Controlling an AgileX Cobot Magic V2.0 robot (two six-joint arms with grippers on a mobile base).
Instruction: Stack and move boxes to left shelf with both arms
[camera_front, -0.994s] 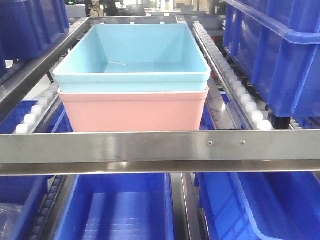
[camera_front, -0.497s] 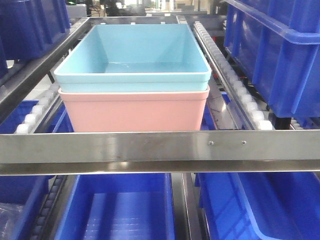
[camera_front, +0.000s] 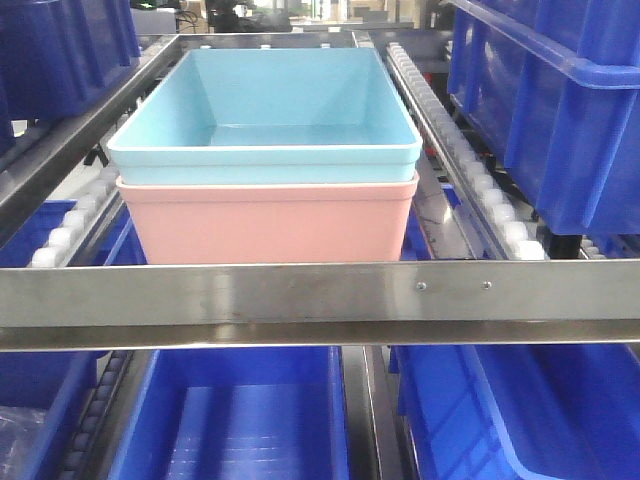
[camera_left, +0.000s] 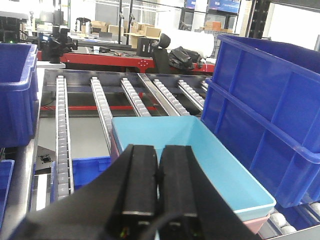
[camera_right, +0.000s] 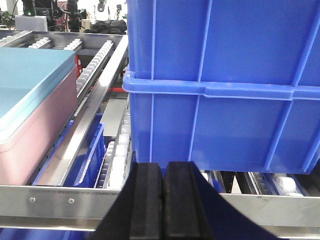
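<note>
While the turquoise tub (camera_front: 262, 110) sat nested inside the pink tub (camera_front: 270, 222), both rested on the steel shelf (camera_front: 300, 292) between its two roller rails (camera_front: 455, 150), just behind the front bar. Dark blue bins (camera_front: 545, 100) stood at three o'clock of the stack, and more lay below at six o'clock. Neither arm touched the tubs. Seen from the wrists, the left gripper (camera_left: 158, 176) had its jaws pressed together on nothing, and the right gripper (camera_right: 162, 200) likewise, facing a blue bin.
</note>
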